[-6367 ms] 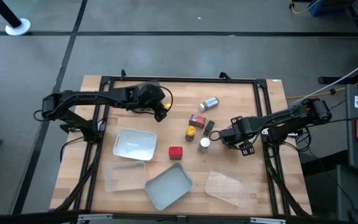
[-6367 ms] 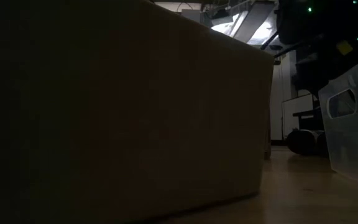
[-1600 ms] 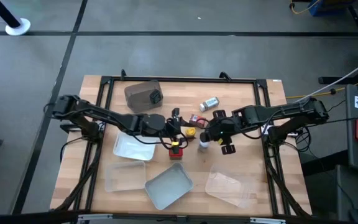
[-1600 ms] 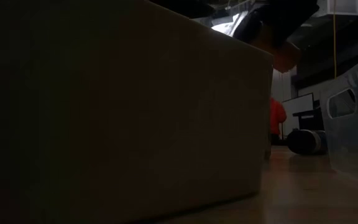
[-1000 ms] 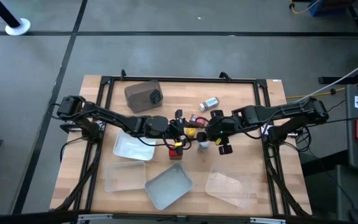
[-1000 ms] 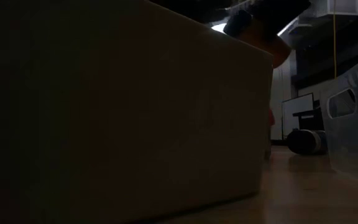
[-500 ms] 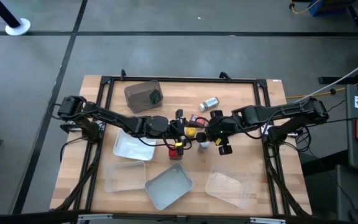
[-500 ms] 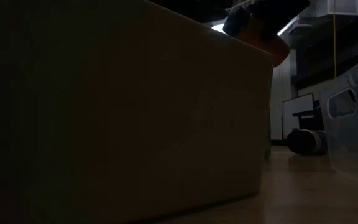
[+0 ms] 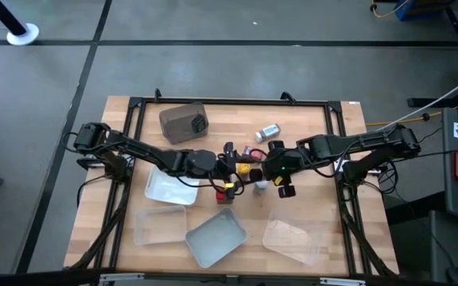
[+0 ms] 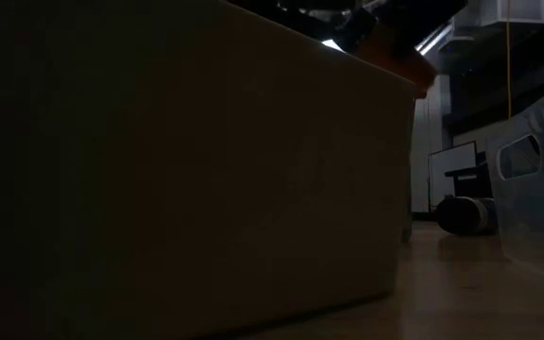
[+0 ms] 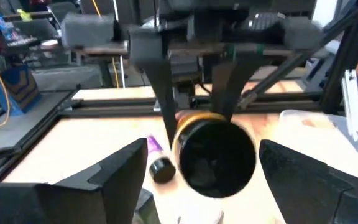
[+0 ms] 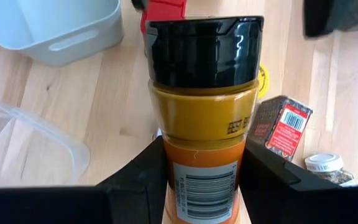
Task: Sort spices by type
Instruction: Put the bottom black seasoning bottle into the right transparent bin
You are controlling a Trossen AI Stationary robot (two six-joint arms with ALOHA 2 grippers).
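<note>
An orange-yellow spice jar with a black lid hangs over the table's middle, with my right gripper shut on it. In the left wrist view the jar's lid faces the camera. My left gripper is open, one finger on each side of the lid end, with a gap on both sides. On the wood stand a red box, a dark box with a red label and a white-lidded jar. Another jar lies farther back. My right gripper pinches the jar's orange lower body between its two fingers, one on each side by the barcode label. The fingers come at it from above, slanting down from the table's right. The jar is clear of the table, its black lid toward the left gripper.
A brown tub stands at the far left. A white tray, a grey tray and two clear trays fill the near half. A dark box wall blocks most of the low view.
</note>
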